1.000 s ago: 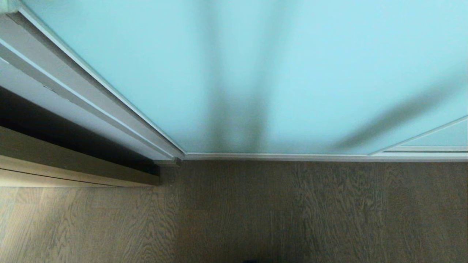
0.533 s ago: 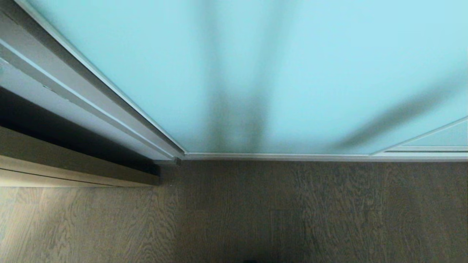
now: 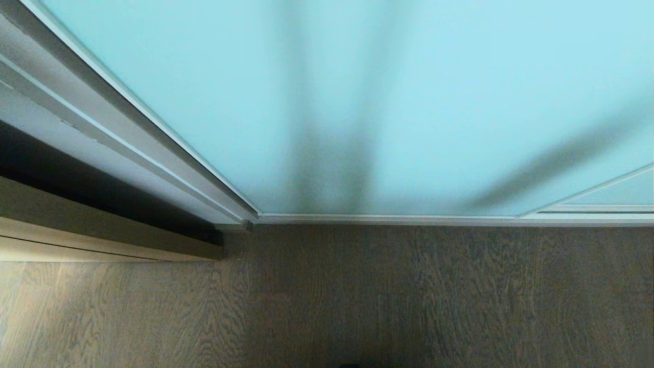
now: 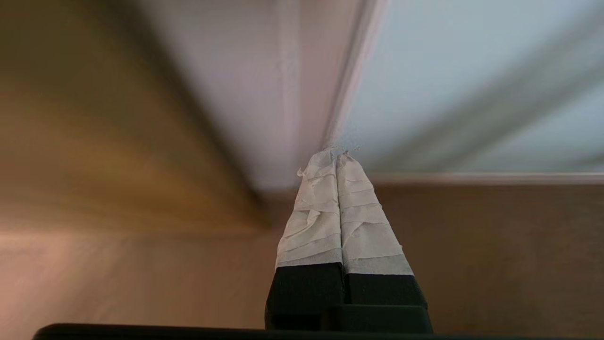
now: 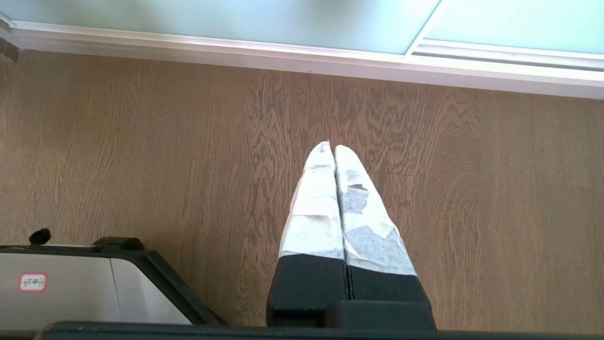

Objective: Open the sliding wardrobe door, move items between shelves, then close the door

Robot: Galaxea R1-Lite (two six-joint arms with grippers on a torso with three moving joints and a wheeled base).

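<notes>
The sliding wardrobe door, pale aqua frosted glass in a slim silver-white frame, fills the upper part of the head view and stands closed down to its floor rail. Neither arm shows in the head view. In the left wrist view my left gripper is shut and empty, its taped tips pointing at the door's left frame edge. My right gripper is shut with nothing in it and hangs over the wooden floor, short of the door's bottom rail. The items and the shelves are hidden.
A white side panel and a tan wood-grain door edge run along the left of the wardrobe. Grey-brown wood floor lies in front. A second aqua panel overlaps at the far right. My base's corner shows beside the right gripper.
The head view shows nothing moved in the scene; only the top left corner edge shifts very slightly.
</notes>
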